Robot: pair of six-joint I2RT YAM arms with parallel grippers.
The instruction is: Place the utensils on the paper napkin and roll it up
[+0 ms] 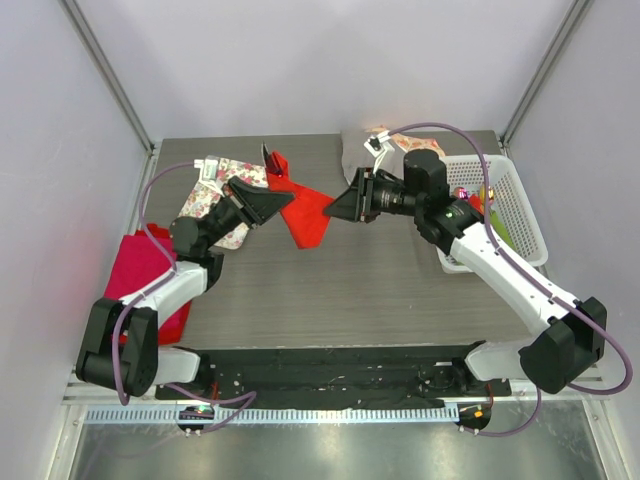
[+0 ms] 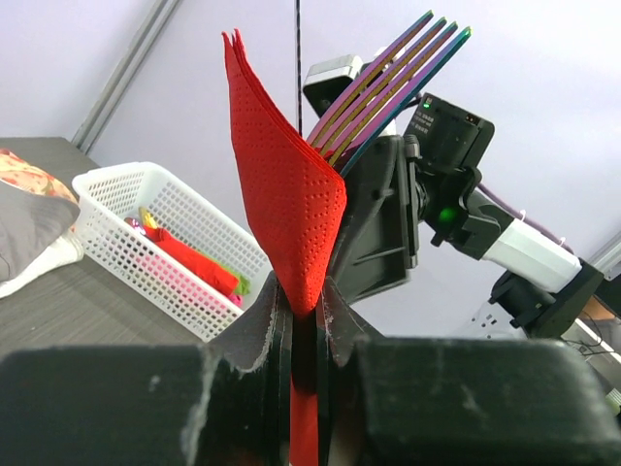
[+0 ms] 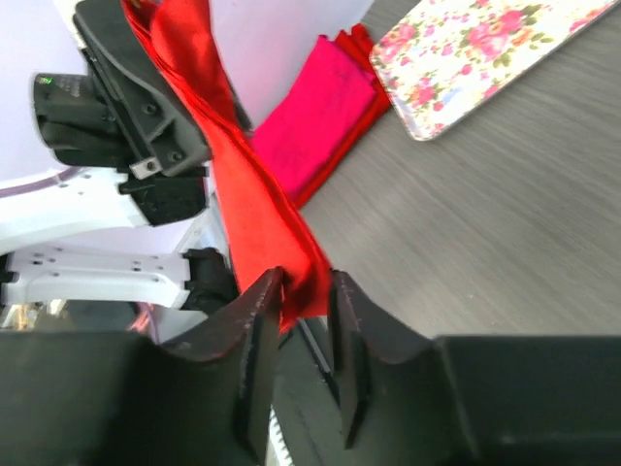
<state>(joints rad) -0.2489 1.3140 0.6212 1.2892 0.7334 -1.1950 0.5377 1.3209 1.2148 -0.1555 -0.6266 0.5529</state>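
Observation:
The bright red paper napkin point(image 1: 305, 215) hangs stretched above the table between my two grippers. My left gripper point(image 1: 275, 205) is shut on one end; in the left wrist view its jaws point(image 2: 303, 291) pinch the napkin point(image 2: 286, 184), which stands up in a folded point. My right gripper point(image 1: 337, 207) grips the other end; in the right wrist view the napkin point(image 3: 247, 194) runs down between its fingertips point(image 3: 306, 282). Iridescent fork tines point(image 2: 393, 83) stick up behind the napkin above the left gripper. What holds the fork is hidden.
A white basket point(image 1: 515, 200) with red, green and pink rolls stands at the right, also in the left wrist view point(image 2: 107, 209). A floral tray point(image 1: 215, 190) lies at the back left. A magenta-red cloth stack point(image 1: 140, 265) lies at the left edge.

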